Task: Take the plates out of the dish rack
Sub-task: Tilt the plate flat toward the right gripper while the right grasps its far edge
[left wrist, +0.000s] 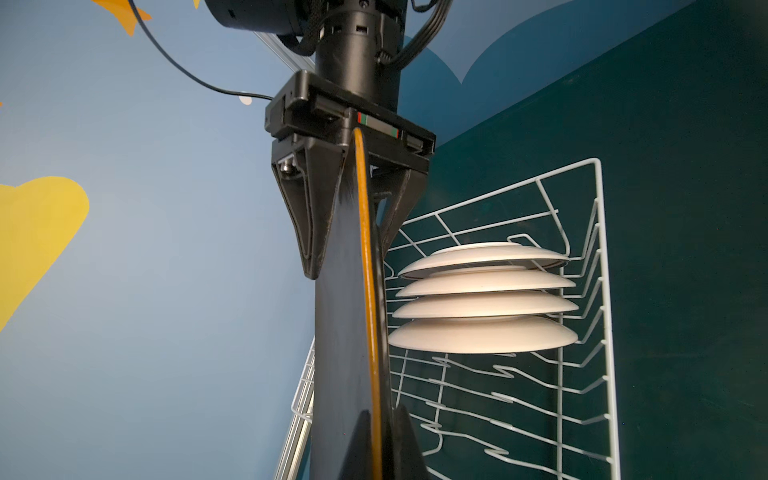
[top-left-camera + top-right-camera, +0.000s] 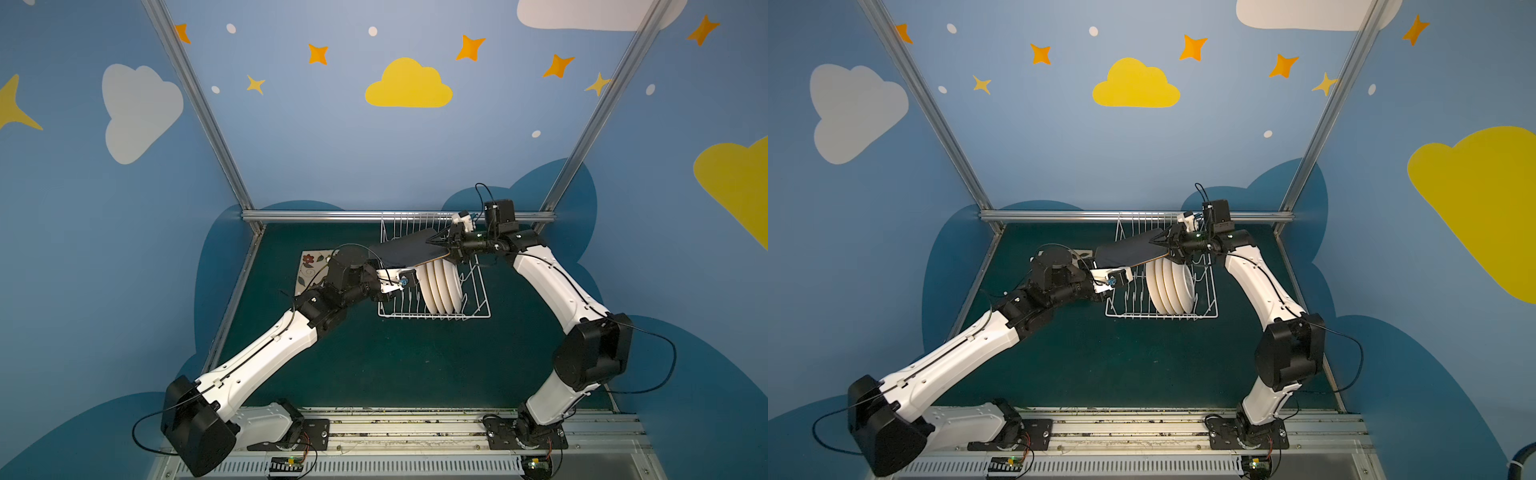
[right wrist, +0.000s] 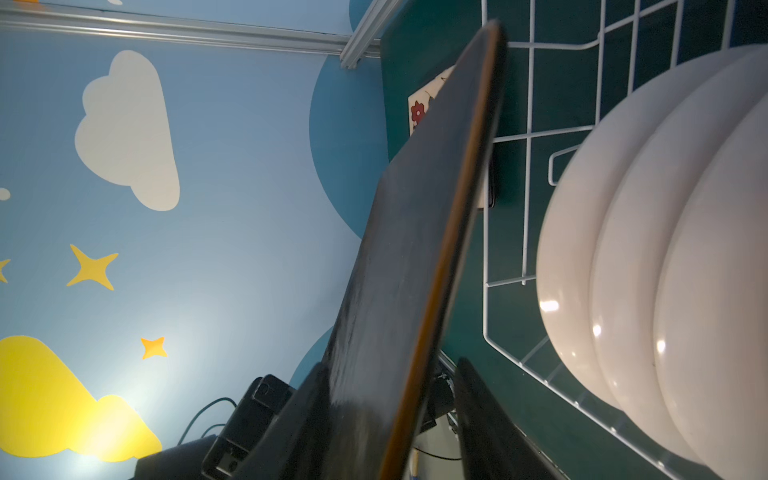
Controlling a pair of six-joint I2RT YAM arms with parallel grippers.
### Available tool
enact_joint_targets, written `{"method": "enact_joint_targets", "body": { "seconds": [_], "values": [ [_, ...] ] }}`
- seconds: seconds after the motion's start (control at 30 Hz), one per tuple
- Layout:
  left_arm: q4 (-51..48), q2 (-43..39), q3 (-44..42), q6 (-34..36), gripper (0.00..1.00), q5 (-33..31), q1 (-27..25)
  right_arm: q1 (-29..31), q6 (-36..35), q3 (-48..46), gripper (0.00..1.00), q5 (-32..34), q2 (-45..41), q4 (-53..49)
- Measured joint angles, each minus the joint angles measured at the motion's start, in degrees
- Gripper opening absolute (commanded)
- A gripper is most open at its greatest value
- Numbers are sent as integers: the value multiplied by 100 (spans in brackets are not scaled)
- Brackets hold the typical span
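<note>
Black-backed square plate [image 2: 405, 251] above white wire dish rack [image 2: 399, 316], clamped in left gripper [image 1: 384, 436], loosely straddled by right gripper [image 3: 388, 365]; dark-green tabletop [image 2: 415, 365], cloud-painted blue walls [image 2: 332, 145].

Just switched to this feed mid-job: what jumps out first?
A black-backed plate hangs above the dish rack, pinched by the left gripper at one edge while the right gripper straddles the opposite edge. Below it, four white plates stand in the rack; one patterned plate lies on the table to the left.
</note>
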Motion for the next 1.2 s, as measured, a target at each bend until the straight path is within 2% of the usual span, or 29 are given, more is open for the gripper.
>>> {"method": "enact_joint_targets", "body": {
  "seconds": [0.17, 0.33, 0.47, 0.57, 0.63, 0.8, 0.9, 1.2],
  "values": [
    [-11, -2, -76, 271, 2, 44, -17, 7, 22, 11, 17, -46, 22, -195],
    [0, -2, -166, 575, 2, 26, -52, 4, 216, 0, 0, 11, 81, -350],
    [17, -2, -177, 590, 3, 2, -59, -7, 326, -55, 0, -39, 83, -282],
    [76, -2, -223, 608, 14, -68, -63, -7, 415, -199, 0, -94, 72, 4],
    [269, -2, -308, 514, 27, -144, -61, -17, 509, -409, 0, -142, 31, 337],
    [752, -2, -378, 400, 76, -367, -55, -76, 890, -946, 0, -278, -144, 1169],
    [1088, -11, -380, 313, 99, -485, -39, -94, 968, -1012, 0, -271, -201, 1491],
    [1458, -337, -474, -15, 100, -684, -35, -203, 1097, -1239, 0, -190, -599, 2310]
  ]
}}
